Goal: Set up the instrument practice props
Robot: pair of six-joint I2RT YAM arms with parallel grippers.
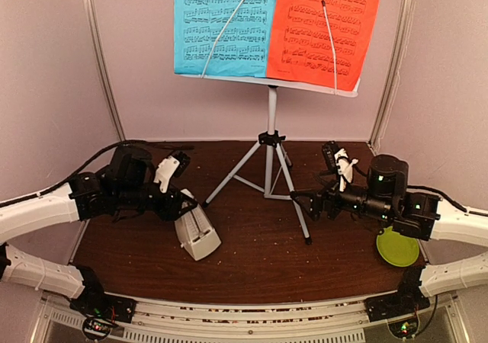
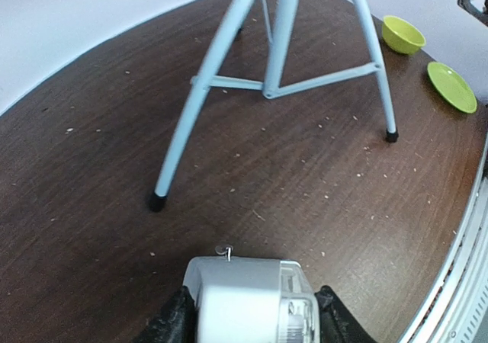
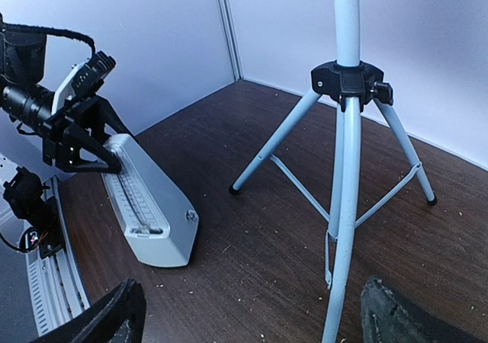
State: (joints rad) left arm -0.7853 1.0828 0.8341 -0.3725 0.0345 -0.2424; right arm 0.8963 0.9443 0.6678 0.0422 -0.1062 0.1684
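Front left on the bench (image 1: 252, 263), the left pincer (image 1: 185, 204) is clamped on the narrow end of the metronome (image 1: 198, 238). It leans tilted, not yet stood upright, and that looks like the last job. The right pincer (image 1: 303, 200) gapes wide and empty beside a stand (image 1: 270, 156) leg. Behind, the blue sheet (image 1: 221, 23) and red sheet (image 1: 324, 27) rest side by side on the stand.

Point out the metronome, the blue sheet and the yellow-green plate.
metronome (image 3: 149, 206), right wrist view, its front face.
blue sheet (image 1: 197, 23), top external view, its printed face.
yellow-green plate (image 2: 451, 86), left wrist view, its centre.
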